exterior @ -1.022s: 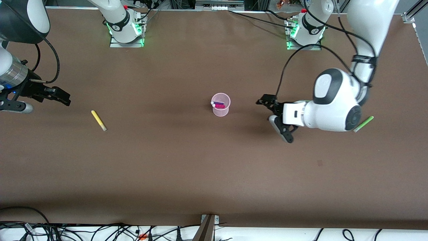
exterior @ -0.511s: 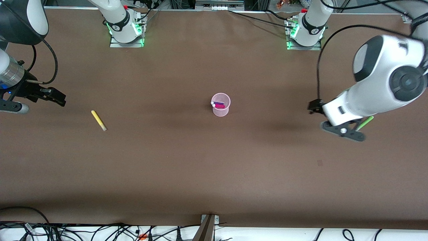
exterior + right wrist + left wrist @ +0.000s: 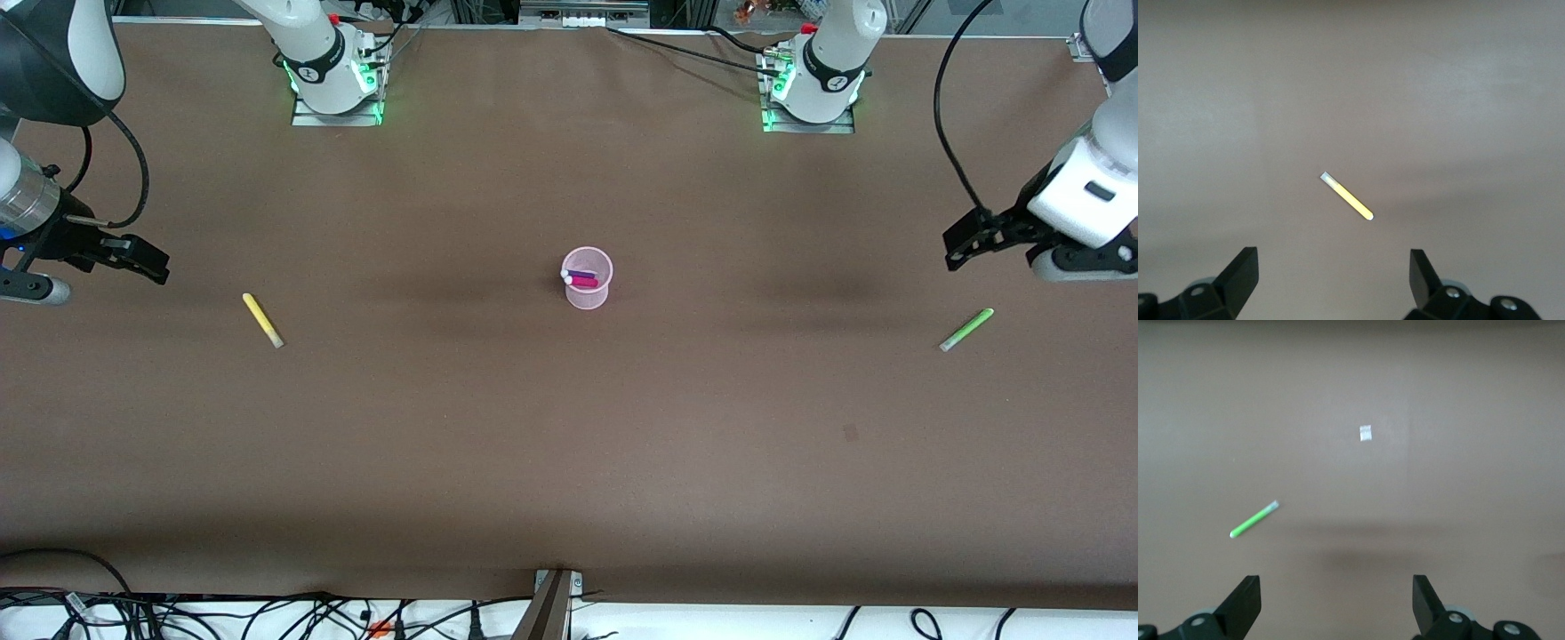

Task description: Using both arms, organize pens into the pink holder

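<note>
Front: the left tool (image 3: 965,242) has swung out from beside the cup (image 3: 588,278) to the left arm's end of the tabletop (image 3: 569,444) within the last second, and now hangs over bare tabletop close to the green pen (image 3: 966,330), empty. The right tool (image 3: 142,259) has only drifted slightly, staying over the right arm's end near the yellow pen (image 3: 263,320). The cup sits mid-tabletop, upright, with the magenta pen (image 3: 582,282) and purple pen (image 3: 580,274) inside. My read: two of four are done and each arm is lining up on its last pen.

The cup is thin translucent pink plastic with a flared rim. The pens are slim smooth cylinders with pale tips and would likely roll if nudged. The tabletop is matte brown and flat.

Left wrist: the left tool (image 3: 1337,603) has its fingers (image 3: 1245,603) spread wide with nothing between them. The green pen (image 3: 1254,519) lies flat and diagonal, off-centre from the gap. A small pale patch (image 3: 1365,433) marks the tabletop.

Right wrist: the right tool (image 3: 1331,277) is also spread wide and empty. The yellow pen (image 3: 1347,197) lies flat and diagonal, roughly centred ahead of the gap.
</note>
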### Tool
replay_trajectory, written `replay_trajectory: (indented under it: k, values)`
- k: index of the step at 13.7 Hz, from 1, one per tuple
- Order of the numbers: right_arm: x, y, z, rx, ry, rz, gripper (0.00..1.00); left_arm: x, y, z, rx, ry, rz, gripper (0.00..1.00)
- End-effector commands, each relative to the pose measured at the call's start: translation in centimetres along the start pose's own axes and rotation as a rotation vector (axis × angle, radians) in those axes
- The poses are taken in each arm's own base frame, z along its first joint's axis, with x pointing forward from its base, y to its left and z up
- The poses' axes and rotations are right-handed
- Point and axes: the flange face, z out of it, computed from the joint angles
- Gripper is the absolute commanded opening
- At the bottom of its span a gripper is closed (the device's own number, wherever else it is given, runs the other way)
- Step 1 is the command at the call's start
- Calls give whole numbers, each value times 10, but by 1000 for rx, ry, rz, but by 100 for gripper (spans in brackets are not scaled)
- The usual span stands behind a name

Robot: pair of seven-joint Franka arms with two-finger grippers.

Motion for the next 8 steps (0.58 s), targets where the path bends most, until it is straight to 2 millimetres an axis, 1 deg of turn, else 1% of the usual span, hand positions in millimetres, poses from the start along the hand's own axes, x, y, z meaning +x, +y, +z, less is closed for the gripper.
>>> replay_trajectory:
  k: [1, 2, 3, 4, 8]
  values:
    - [-1, 3, -8, 1, 17, 5, 100, -11, -1, 3, 12, -37, -14, 100]
    - [-3, -3, -13, -7, 17, 2, 100, -13, -3, 2, 14, -50, -19, 100]
    - [-4, -4, -22, -9, 6, 32, 100, -14, -7, 0, 12, -49, -26, 100]
    - [-2, -6, -26, -12, 5, 41, 100, -14, -8, 0, 11, -51, -28, 100]
    - [-2, -5, -27, -12, 5, 41, 100, -14, -4, 0, -9, -54, -28, 100]
